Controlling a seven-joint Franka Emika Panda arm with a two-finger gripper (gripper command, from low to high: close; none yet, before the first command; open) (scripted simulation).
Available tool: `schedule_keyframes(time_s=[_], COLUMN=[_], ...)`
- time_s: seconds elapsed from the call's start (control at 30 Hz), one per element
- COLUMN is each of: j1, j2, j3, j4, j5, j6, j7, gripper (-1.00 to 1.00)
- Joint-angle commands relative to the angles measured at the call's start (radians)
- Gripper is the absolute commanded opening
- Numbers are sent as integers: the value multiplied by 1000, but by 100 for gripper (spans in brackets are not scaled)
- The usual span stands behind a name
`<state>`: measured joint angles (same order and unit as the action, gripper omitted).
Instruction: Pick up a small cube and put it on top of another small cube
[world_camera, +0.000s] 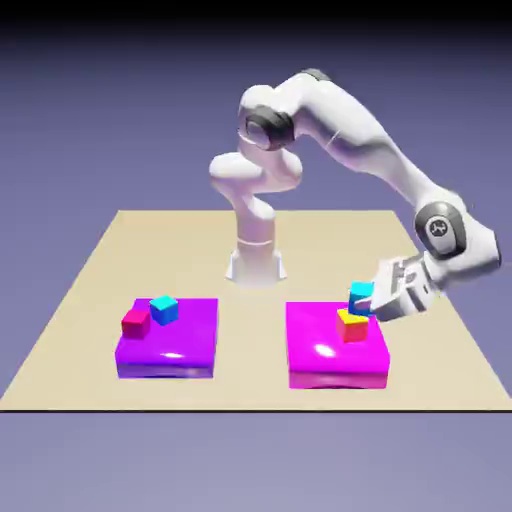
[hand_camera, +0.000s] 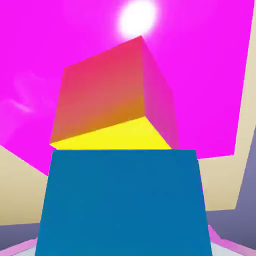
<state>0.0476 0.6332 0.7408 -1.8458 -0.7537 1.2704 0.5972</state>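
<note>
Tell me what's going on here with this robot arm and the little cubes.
A white robot arm is stacking cubes. Its gripper is at a small cyan cube sitting just above the yellow-topped red cube on the magenta slab on the exterior view's right. The hand view shows the cyan cube close up, right over the yellow top. Another cyan cube and a red cube sit untouched on the left purple slab.

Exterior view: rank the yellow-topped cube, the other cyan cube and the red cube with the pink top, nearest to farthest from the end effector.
End effector sits at the right slab.
1. Yellow-topped cube: right slab, just below the end effector.
2. Other cyan cube: left slab.
3. Red cube with pink top: left slab, beside that cyan cube on its outer side.
</note>
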Motion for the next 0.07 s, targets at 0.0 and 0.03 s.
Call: schedule_keyframes(time_s=[0.0, 0.03], j1=[0, 17], j2=[0, 5], j3=[0, 2], j4=[0, 36], j5=[0, 4], j6=[0, -29], j7=[0, -7], gripper=[100, 100])
